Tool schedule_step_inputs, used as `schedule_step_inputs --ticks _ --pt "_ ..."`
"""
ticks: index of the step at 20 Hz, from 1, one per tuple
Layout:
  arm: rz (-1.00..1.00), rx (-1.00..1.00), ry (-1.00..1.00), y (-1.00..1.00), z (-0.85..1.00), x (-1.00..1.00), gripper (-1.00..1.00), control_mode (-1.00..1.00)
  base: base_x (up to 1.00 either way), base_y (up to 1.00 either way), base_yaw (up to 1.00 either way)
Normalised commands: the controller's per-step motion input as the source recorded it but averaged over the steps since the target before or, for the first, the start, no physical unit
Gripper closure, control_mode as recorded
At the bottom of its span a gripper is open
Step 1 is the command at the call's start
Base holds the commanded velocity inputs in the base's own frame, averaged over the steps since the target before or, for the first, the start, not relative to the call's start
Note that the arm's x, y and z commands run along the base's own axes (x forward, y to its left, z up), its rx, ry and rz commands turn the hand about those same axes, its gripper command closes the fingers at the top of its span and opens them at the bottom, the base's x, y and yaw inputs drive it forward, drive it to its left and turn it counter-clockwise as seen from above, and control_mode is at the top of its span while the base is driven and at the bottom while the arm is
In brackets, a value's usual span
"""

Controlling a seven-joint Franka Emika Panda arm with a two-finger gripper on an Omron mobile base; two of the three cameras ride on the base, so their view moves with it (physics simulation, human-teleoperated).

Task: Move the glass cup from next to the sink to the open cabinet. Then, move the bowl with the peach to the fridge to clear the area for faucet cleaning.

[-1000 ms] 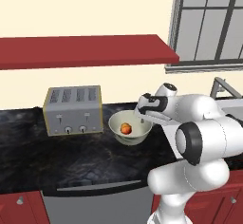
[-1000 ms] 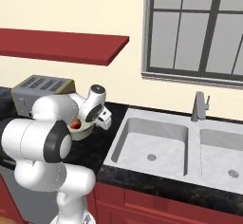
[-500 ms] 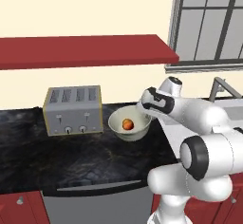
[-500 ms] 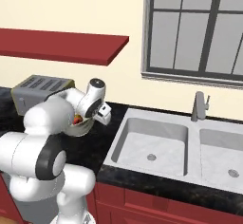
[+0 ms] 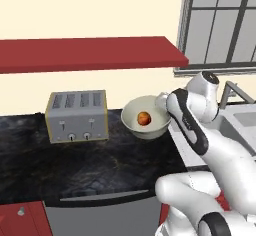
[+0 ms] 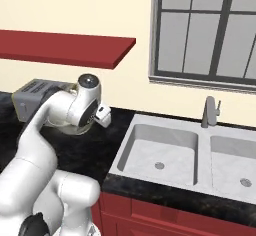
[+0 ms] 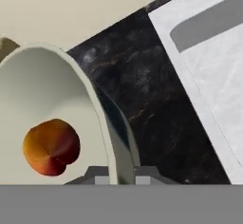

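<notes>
In the left base view, the bowl (image 5: pixel 146 117) sits tilted above the dark counter (image 5: pixel 75 160), just right of the toaster (image 5: pixel 77 115), with the peach (image 5: pixel 144 118) resting inside it. The white arm reaches in from the right, and its end effector (image 5: pixel 164 102) meets the bowl's right rim; the bowl looks lifted slightly clear of the counter, though the gap under it is hard to judge. Two dark red shelves (image 5: pixel 90 54) run along the wall above. In the right base view, the arm's wrist covers most of the bowl, of which a sliver (image 6: pixel 67 128) shows below the wrist, in front of the toaster (image 6: pixel 33 100). The sink (image 6: pixel 200 152) lies to the right with its two basins and round drains, and the faucet (image 6: pixel 210 111) stands behind it under the window (image 6: pixel 207 30). In the hand view, the end effector (image 7: pixel 120 176) is closed on the bowl's rim (image 7: pixel 102 118), one fingertip on each side of the wall. The peach (image 7: pixel 51 146) lies in the pale inside of the bowl, and the sink's light edge (image 7: pixel 209 76) crosses the upper right beyond the dark counter (image 7: pixel 152 95).
</notes>
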Motion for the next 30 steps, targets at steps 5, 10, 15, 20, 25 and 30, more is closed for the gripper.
schedule_step_inputs --ticks 5,10,15,20,25,30 --pt "-0.24 0.08 -0.13 -0.25 0.31 -0.8 1.0 1.0 -0.2 -0.03 -0.11" --pt "0.0 0.0 0.0 0.0 0.0 0.0 1.0 1.0 -0.89 0.0 -0.77" --pt "0.0 0.0 0.0 0.0 0.0 0.0 1.0 1.0 -0.62 0.17 -0.88" --pt "0.0 0.0 0.0 0.0 0.0 0.0 1.0 1.0 -0.58 0.1 -0.9" --pt "0.0 0.0 0.0 0.0 0.0 0.0 1.0 1.0 -0.4 0.05 -0.93" --pt "0.0 0.0 0.0 0.0 0.0 0.0 1.0 1.0 -0.03 -0.07 -0.92"
